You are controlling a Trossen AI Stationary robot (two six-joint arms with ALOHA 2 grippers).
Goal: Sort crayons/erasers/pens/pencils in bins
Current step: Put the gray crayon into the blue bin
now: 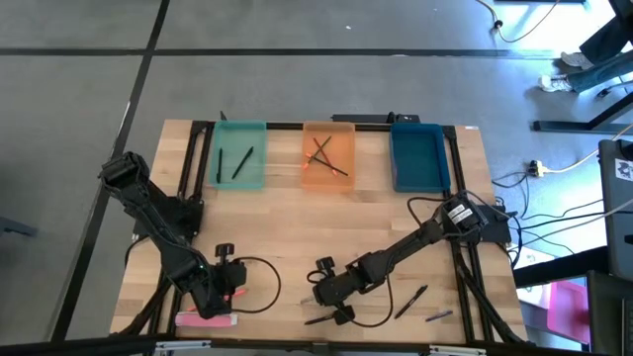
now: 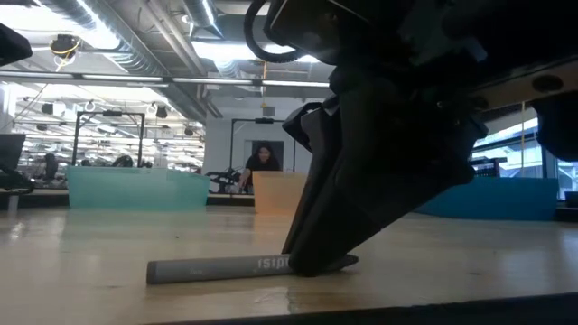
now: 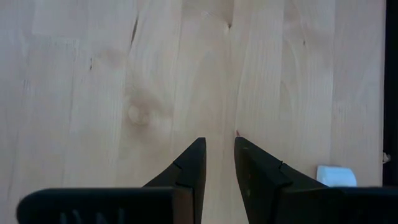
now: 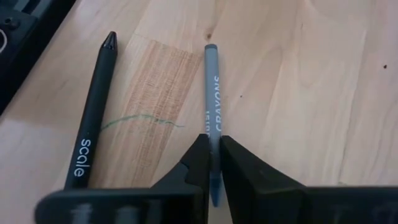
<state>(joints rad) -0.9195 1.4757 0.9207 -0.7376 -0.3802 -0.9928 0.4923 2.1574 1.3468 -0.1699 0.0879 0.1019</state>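
— Closest to the low camera, your right end effector (image 2: 312, 262) was pinched on the grey crayon (image 4: 212, 93), which lay flat on the counter (image 1: 297, 227) at its near edge. So that one was gripped but not lifted.

— And what had you already sorted?

— You had two black pens (image 1: 234, 163) in the teal bin (image 1: 240, 127) and a crossed bundle of pencils (image 1: 324, 158) in the orange bin (image 1: 327, 127). The blue bin (image 1: 416, 131) looked empty.

— What did you have left?

— Beside the crayon, one black pen (image 4: 93, 118) waited, and two more sticks (image 1: 420, 305) lay well off to the right. The pink eraser (image 1: 208, 318) sat at the front left, just beside your left end effector (image 1: 229, 287), whose fingers stood slightly apart over bare wood, holding nothing. By my reckoning you were roughly halfway.
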